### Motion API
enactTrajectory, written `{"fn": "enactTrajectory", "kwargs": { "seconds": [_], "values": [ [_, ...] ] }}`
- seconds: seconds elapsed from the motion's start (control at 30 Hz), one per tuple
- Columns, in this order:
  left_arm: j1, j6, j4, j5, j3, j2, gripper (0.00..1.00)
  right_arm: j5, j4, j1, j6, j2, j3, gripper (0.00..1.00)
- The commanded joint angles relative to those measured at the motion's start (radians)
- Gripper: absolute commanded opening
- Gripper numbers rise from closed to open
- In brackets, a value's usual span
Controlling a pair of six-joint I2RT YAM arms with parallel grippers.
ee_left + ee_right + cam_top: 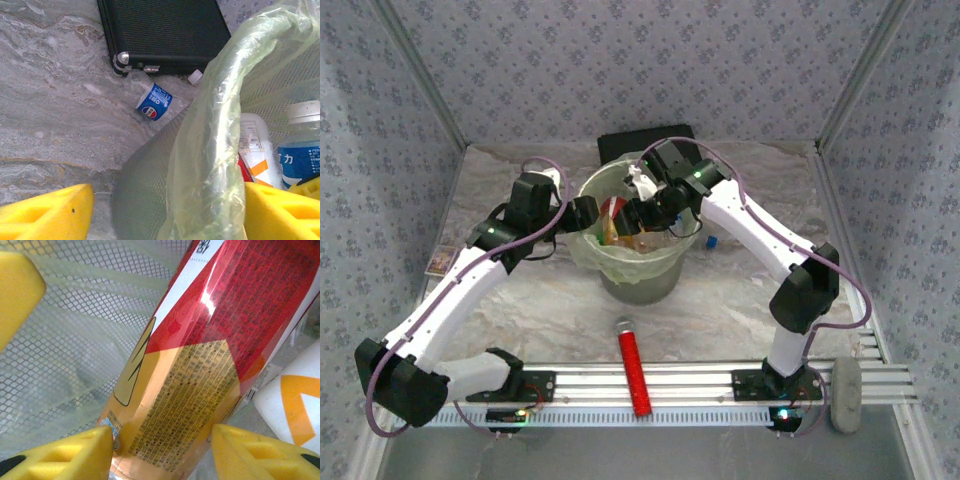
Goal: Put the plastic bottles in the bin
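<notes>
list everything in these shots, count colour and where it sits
bin: 1, grey mesh, pale green liner, table centre
red and gold bottle: 1, inside the bin
white and orange bottle: 1, inside the bin
blue-labelled bottle: 1, white cap, inside the bin
pepsi bottle: 1, clear, blue label, lying on the table by the black case
black case: 1, black, behind the bin
red cylinder: 1, grey cap, between the arm bases
grey pad: 1, near right corner
small blue thing: 1, right of the bin, too small to identify
left arm: 1, white and black, yellow jaws apart astride the bin rim
right arm: 1, white and black, yellow jaws closed on the red and gold bottle
</notes>
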Motion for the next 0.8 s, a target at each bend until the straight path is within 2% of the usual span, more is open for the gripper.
{"fn": "enactTrajectory", "kwargs": {
  "seconds": [0.0, 0.17, 0.3, 0.4, 0.5, 0.57, 0.7, 0.77],
  "values": [
    [-0.002, 0.013, -0.015, 0.002, 0.007, -0.003, 0.76, 0.054, -0.020, -0.015, -0.041, -0.055, 0.069, 0.58],
    [-0.001, 0.012, -0.013, 0.002, 0.007, -0.001, 0.76, 0.054, -0.036, -0.060, -0.102, -0.148, 0.103, 0.68],
    [0.000, 0.013, -0.017, 0.002, 0.011, -0.002, 0.76, 0.130, -0.026, -0.110, -0.155, -0.225, 0.083, 0.77],
    [-0.001, 0.014, -0.022, -0.003, 0.011, -0.007, 0.76, 0.208, -0.019, -0.194, -0.163, -0.267, 0.053, 0.83],
    [-0.001, 0.016, -0.028, -0.006, 0.013, -0.013, 0.76, 0.183, 0.022, -0.311, -0.161, -0.296, -0.003, 0.87],
    [-0.001, 0.016, -0.031, -0.007, 0.013, -0.016, 0.76, 0.154, 0.040, -0.375, -0.200, -0.298, -0.041, 0.93],
    [0.000, 0.015, -0.029, -0.010, 0.009, -0.024, 0.76, 0.307, 0.002, -0.464, -0.238, -0.225, -0.067, 0.94],
    [0.000, 0.015, -0.029, -0.010, 0.007, -0.024, 0.76, 0.327, -0.024, -0.505, -0.280, -0.148, -0.053, 0.92]
  ]
}}
